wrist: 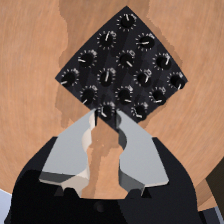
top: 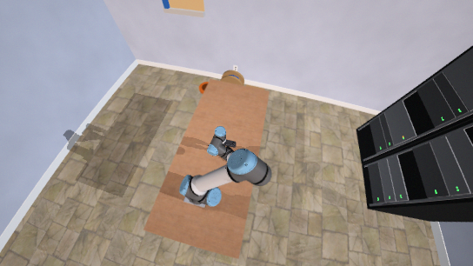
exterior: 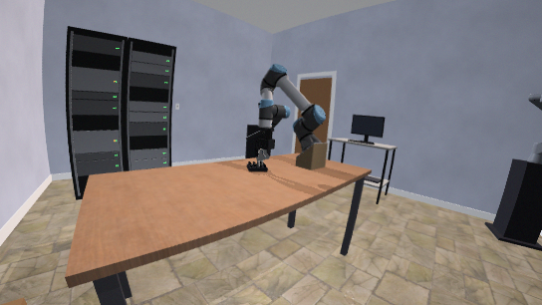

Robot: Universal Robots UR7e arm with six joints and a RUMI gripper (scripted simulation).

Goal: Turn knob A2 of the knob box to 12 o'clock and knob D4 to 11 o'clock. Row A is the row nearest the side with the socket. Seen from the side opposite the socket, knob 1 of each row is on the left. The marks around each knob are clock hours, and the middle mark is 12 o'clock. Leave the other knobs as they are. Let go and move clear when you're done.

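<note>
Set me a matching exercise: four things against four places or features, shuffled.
1. Knob box
2. Monitor
3. Door
4. Server racks

A. Set in a white frame
B. Showing small green lights
C. On the wooden table
D. On a black-legged stand

Pairs: 1-C, 2-D, 3-A, 4-B

The square black knob box (wrist: 116, 61) lies on the brown wood-grained counter (wrist: 30, 60), one corner toward the top edge of the view. Round black knobs with pale pointer lines stand in rows, each ringed by pale marks; pointer directions vary. The tool (wrist: 106, 110), with two angular grey metal fingers, reaches over the nearest corner. Its fingertips stand apart, near the lowest knob (wrist: 106, 110).
</note>
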